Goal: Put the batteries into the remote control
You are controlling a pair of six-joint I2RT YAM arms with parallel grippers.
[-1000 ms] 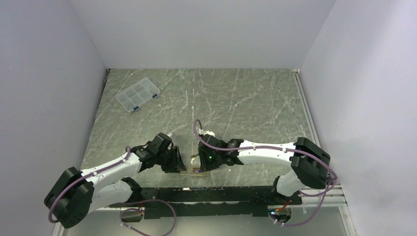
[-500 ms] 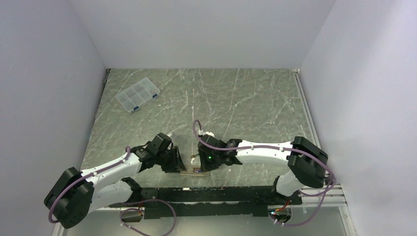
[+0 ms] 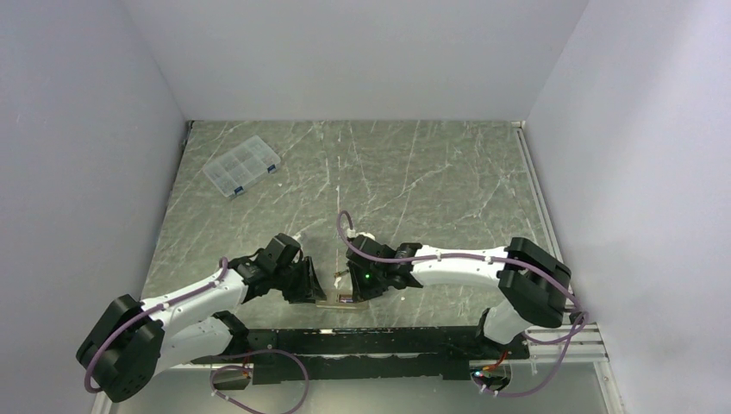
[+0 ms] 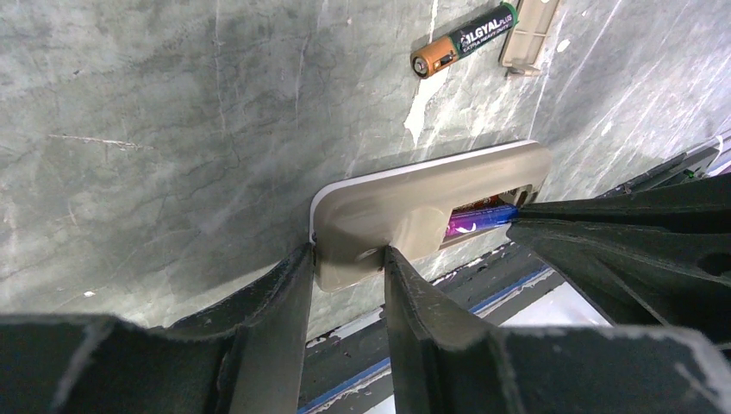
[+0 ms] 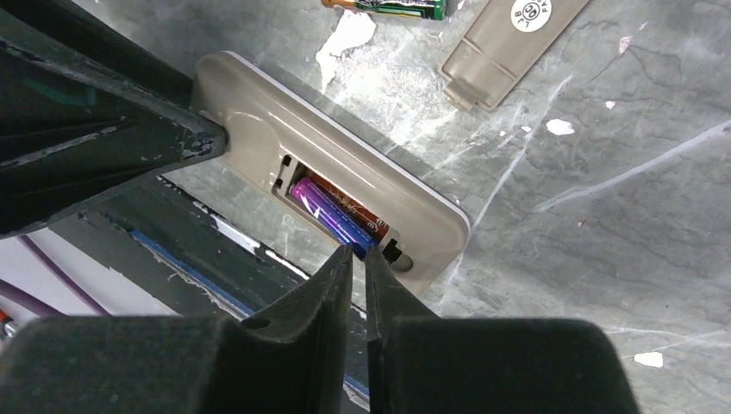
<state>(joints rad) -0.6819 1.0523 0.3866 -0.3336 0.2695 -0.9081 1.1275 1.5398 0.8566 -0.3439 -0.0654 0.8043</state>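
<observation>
Two batteries lie in the remote control; loose battery beside cover

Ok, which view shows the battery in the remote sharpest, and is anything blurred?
Right wrist: purple battery sharp, right gripper soft up close. Left wrist: remote crisp, battery partly behind that gripper. Top: even light, remote tiny, no detail.

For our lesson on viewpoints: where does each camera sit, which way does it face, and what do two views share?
Top: above and behind the bases, looking down at the table; left arm and right arm show.
Left wrist: on the left arm, facing the remote control past the left gripper.
Right wrist: on the right arm, facing the purple battery in the remote control past the right gripper.
Both wrist views share the remote control, loose battery and cover.
</observation>
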